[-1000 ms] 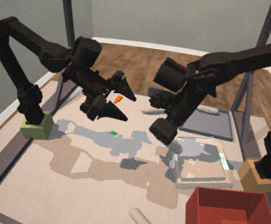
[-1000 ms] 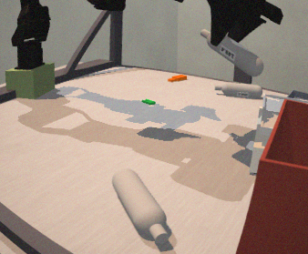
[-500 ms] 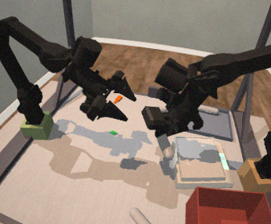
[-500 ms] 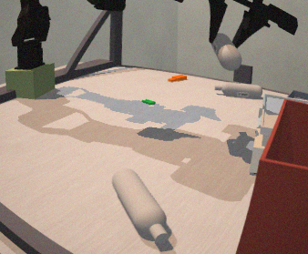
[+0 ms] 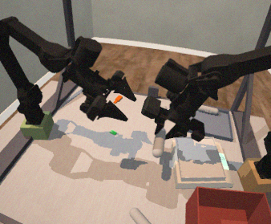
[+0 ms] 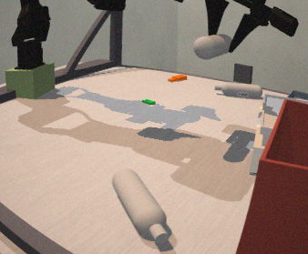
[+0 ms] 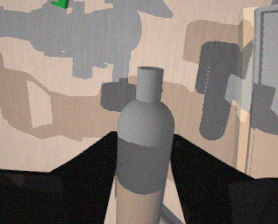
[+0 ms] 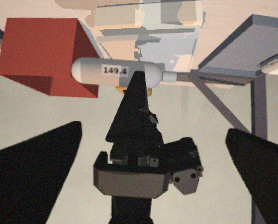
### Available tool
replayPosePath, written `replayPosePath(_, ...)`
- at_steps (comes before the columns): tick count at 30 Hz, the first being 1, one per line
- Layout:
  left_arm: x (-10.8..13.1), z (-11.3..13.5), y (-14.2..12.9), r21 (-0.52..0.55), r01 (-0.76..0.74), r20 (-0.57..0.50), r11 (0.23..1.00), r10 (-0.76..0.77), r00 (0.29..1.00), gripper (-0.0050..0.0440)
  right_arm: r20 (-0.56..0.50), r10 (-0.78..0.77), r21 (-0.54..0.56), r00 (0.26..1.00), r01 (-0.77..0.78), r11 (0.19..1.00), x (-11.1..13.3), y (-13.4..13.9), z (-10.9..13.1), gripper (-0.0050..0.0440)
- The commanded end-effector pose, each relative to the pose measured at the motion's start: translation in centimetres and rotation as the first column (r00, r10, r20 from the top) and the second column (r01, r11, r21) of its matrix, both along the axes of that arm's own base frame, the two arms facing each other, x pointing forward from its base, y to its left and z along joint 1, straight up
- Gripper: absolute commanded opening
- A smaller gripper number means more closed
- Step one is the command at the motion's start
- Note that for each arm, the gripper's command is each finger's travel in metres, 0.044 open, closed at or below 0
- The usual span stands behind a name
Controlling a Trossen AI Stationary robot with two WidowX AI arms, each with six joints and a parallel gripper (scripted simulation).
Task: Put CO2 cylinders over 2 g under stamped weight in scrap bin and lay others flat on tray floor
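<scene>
My left gripper [image 5: 163,135] [image 6: 222,42] [image 7: 144,139] is shut on a grey cylinder [image 5: 158,147] [image 6: 208,47] [image 7: 145,122] [image 8: 90,71], stamped 149.4, in the air left of the scale [image 5: 203,181] in the top view. The scale's display [image 5: 224,161] is unreadable. My right gripper [image 5: 131,110] is open and empty. One cylinder [image 5: 140,216] [image 6: 139,206] lies on the table's near part. Another cylinder [image 6: 241,90] lies farther back. A further cylinder [image 5: 208,110] [image 8: 270,63] lies in the blue-grey tray [image 5: 224,132] [image 8: 225,47]. The red scrap bin [image 5: 199,213] [image 6: 285,206] [image 8: 40,50] shows no cylinder in its visible part.
An orange piece [image 5: 118,99] [image 6: 178,78] and a green piece [image 5: 113,132] [image 6: 148,102] [image 7: 60,3] lie on the table. A small dark block [image 5: 153,91] [image 6: 242,73] stands at the back edge. The two grippers are at similar height, a short gap apart.
</scene>
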State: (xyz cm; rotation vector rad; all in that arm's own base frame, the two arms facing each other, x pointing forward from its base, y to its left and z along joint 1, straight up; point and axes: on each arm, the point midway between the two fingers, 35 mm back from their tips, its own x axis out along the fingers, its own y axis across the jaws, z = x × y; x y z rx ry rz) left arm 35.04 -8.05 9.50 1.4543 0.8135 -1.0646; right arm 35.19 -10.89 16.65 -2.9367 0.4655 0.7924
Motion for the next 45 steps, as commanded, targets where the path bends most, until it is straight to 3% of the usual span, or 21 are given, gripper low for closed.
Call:
replayPosePath(1,0.3,1.3,0.0,0.006,0.051,0.042,0.999,-0.051,0.998,-0.0050,0.016,-0.002,-0.002,1.000,0.002,1.000,0.1,0.0,0.6,0.0440)
replayPosePath(16,0.4,1.1,-0.1,0.009,0.047,0.037,0.999,-0.048,0.998,-0.0050,0.008,-0.002,0.000,1.000,0.002,1.000,0.2,0.0,0.3,0.0440)
replayPosePath(28,0.4,1.1,-0.1,0.009,0.047,0.037,0.999,-0.048,0.998,-0.0050,0.024,-0.004,-0.002,1.000,0.005,1.000,4.1,-1.4,0.2,0.0440)
replayPosePath(45,0.4,1.1,-0.1,0.009,0.047,0.037,0.999,-0.048,0.998,-0.0050,0.018,-0.003,-0.001,1.000,0.003,1.000,3.8,-1.2,0.0,0.0440)
